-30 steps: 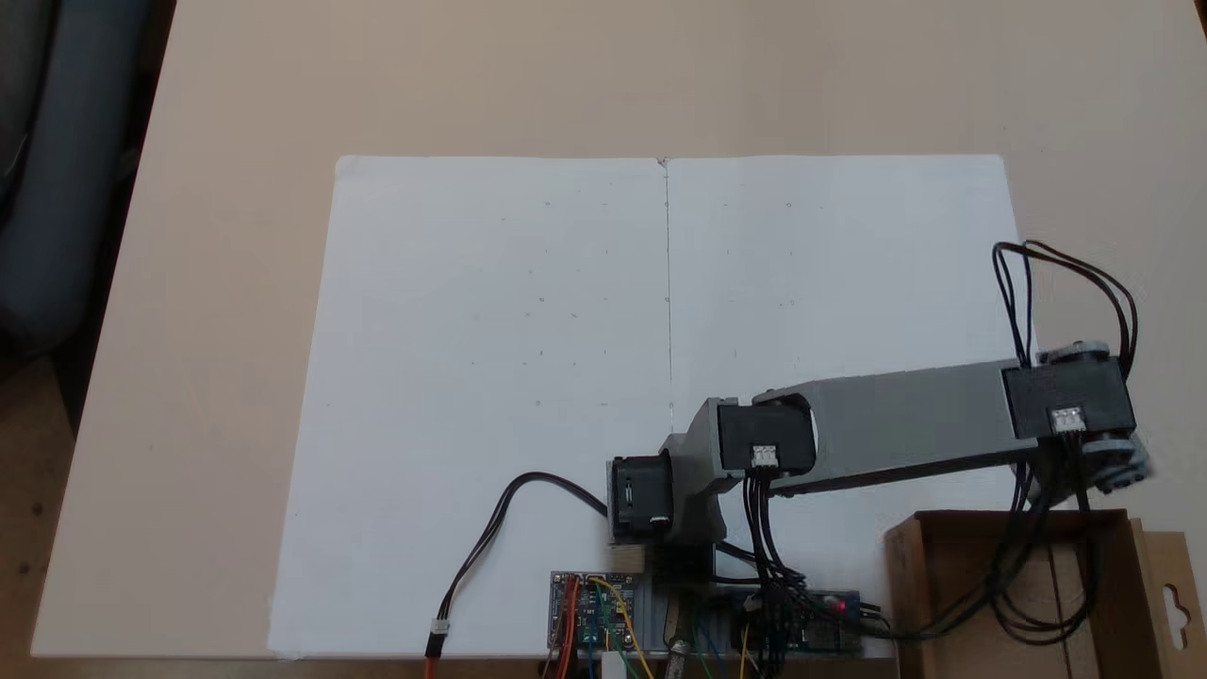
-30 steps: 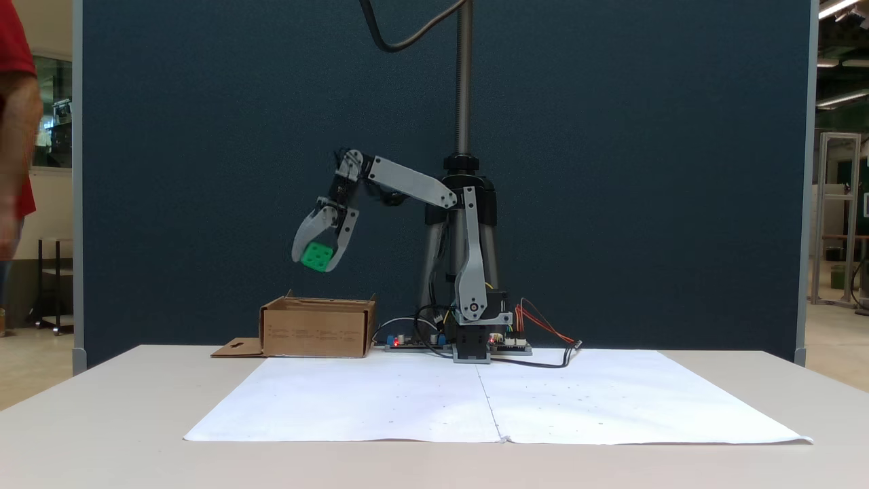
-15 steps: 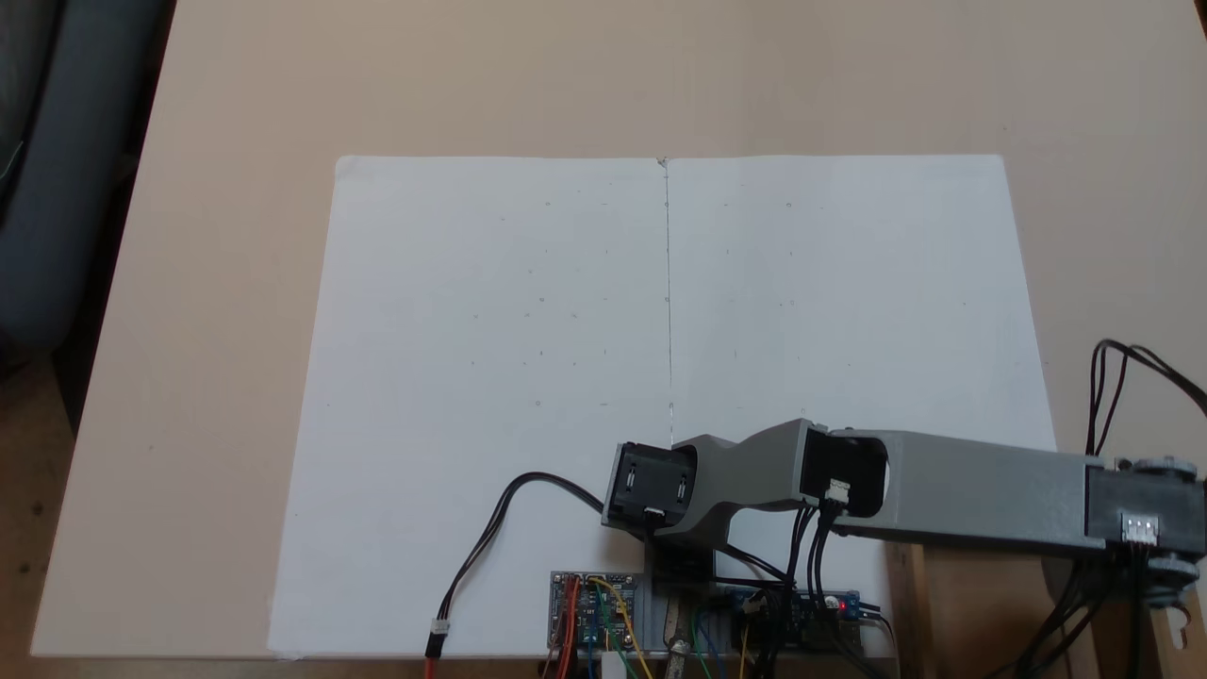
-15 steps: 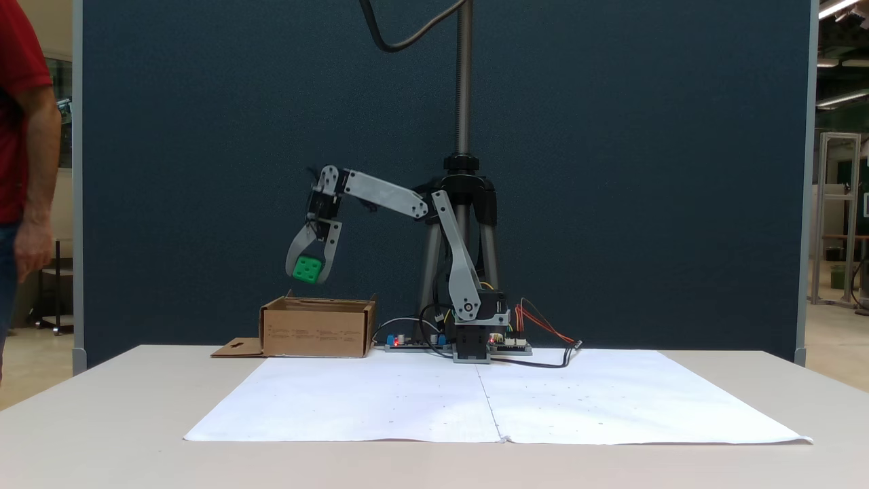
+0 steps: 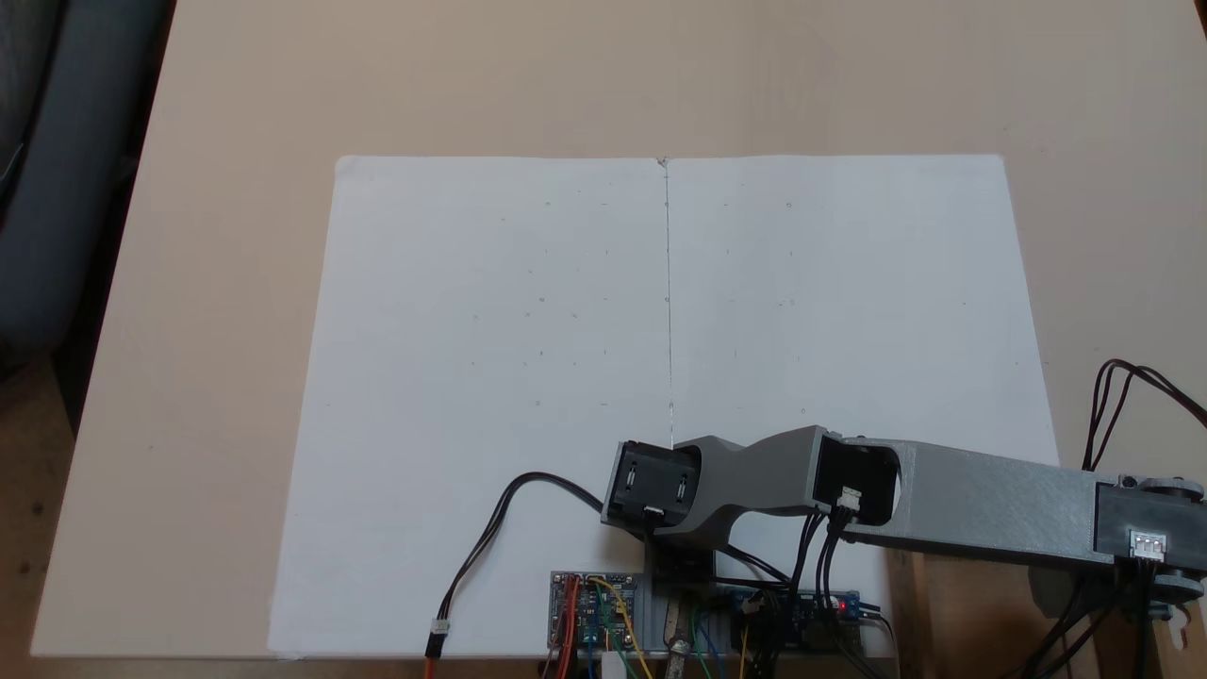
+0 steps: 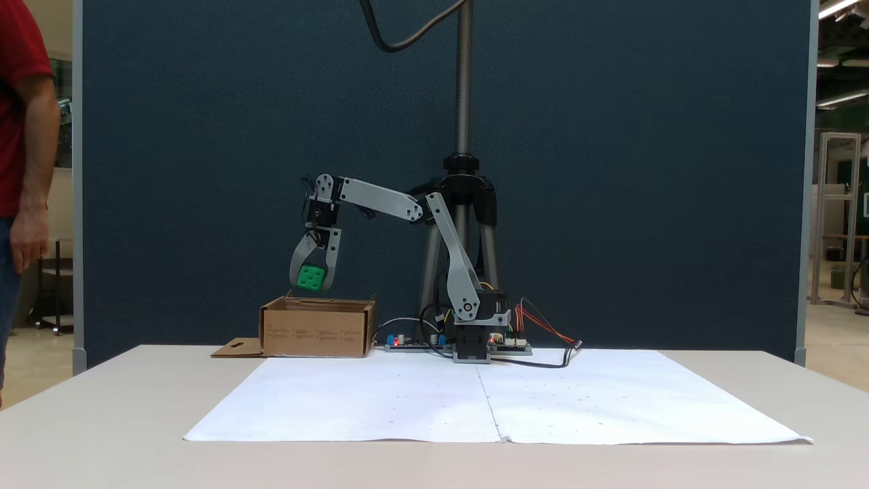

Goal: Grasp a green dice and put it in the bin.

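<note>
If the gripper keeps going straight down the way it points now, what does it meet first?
Most likely the inside of the shallow brown cardboard box. The gripper, shut on the small bright green dice, points down just above the box's open top. Depth is unclear, so it could clip a wall.

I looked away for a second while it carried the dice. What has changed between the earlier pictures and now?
The gripper has come down and swung over the bin, the green dice still clamped between its jaws and now just above the rim. In the fixed view from above, the arm has swung toward the lower right edge. The bin, the white paper and the circuit boards have not moved.
</note>
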Available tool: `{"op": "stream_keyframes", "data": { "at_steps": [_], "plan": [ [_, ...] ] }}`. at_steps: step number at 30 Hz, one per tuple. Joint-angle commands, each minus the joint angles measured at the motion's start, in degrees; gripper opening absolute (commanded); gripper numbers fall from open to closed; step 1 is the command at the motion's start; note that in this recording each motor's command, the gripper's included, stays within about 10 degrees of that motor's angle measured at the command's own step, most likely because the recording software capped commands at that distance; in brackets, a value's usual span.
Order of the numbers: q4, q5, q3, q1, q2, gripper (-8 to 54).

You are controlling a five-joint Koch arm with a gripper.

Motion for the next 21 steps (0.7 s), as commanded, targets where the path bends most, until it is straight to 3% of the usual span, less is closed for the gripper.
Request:
{"op": "stream_keyframes", "data": {
  "at_steps": [1, 3, 6, 12, 21],
  "plan": [
    [2.5, -5.0, -2.8, 1.0, 1.5, 18.7],
    [2.4, -4.7, -2.8, 1.1, 1.3, 32.8],
    [2.4, -2.5, -2.7, 1.1, 0.8, 41.8],
    [2.5, -0.7, -2.7, 0.5, 0.7, 43.2],
    [3.0, 16.8, -2.7, -6.3, 5.0, 43.2]
  ]
}}
